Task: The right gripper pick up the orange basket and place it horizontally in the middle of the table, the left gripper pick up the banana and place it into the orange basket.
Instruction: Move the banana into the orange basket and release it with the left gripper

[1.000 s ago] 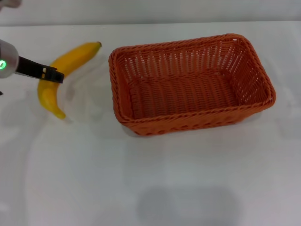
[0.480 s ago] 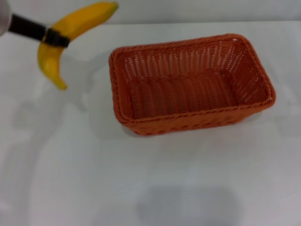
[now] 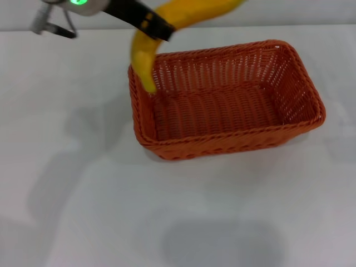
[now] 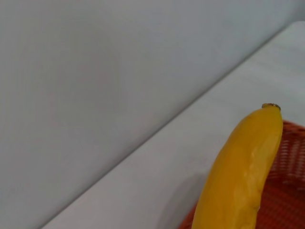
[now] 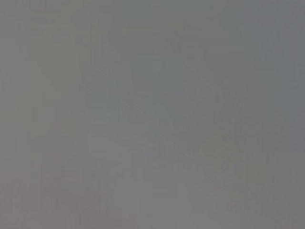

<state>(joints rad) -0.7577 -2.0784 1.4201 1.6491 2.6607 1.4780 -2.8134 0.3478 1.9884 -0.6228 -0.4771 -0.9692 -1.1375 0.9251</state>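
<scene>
One banana (image 3: 167,33) is the thing on the move: a second ago it lay on the counter (image 3: 83,183) well to the left of the orange basket (image 3: 225,100), half a second ago it was lifted clear, and now it hangs over the basket's left rim, its lower tip dipping just inside the far-left corner. The left pincer (image 3: 158,25) is clamped across its middle. In the left wrist view the banana (image 4: 240,171) runs out over orange weave (image 4: 286,181), stem tip foremost. The basket has not shifted and lies lengthwise near the middle, so only the drop seems left.

For room, the basket's floor is bare and longer than the fruit, though the tip sits close to the left wall; a little more travel rightward would likely clear the braided rim. Open counter surrounds the basket on all sides. The right pincer is nowhere in sight; its wrist view shows only grey.
</scene>
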